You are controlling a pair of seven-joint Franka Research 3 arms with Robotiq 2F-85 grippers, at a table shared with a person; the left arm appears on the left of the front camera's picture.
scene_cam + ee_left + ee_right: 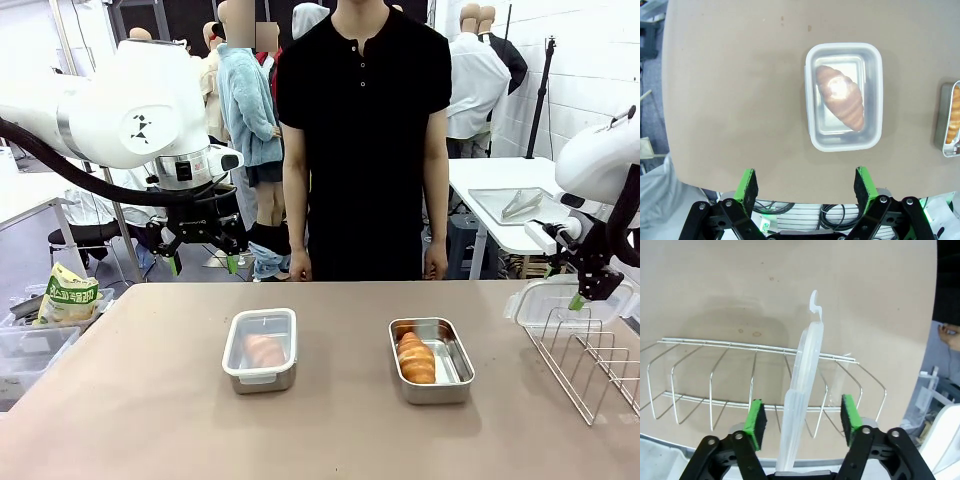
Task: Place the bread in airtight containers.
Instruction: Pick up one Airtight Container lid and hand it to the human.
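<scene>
the front view looks level across the table (150, 400) from the robot's side, facing the person (362, 140) at the far edge. the left wrist view looks straight down from high up on the lidded tub (844, 96), also mid-table in front view (260, 349). the right wrist view looks down, close, onto a wire rack (740, 385) and an upright lid (802, 390).

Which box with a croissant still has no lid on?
The steel container on the robot's right; its croissant lies uncovered. The other container wears a clear lid.
</scene>
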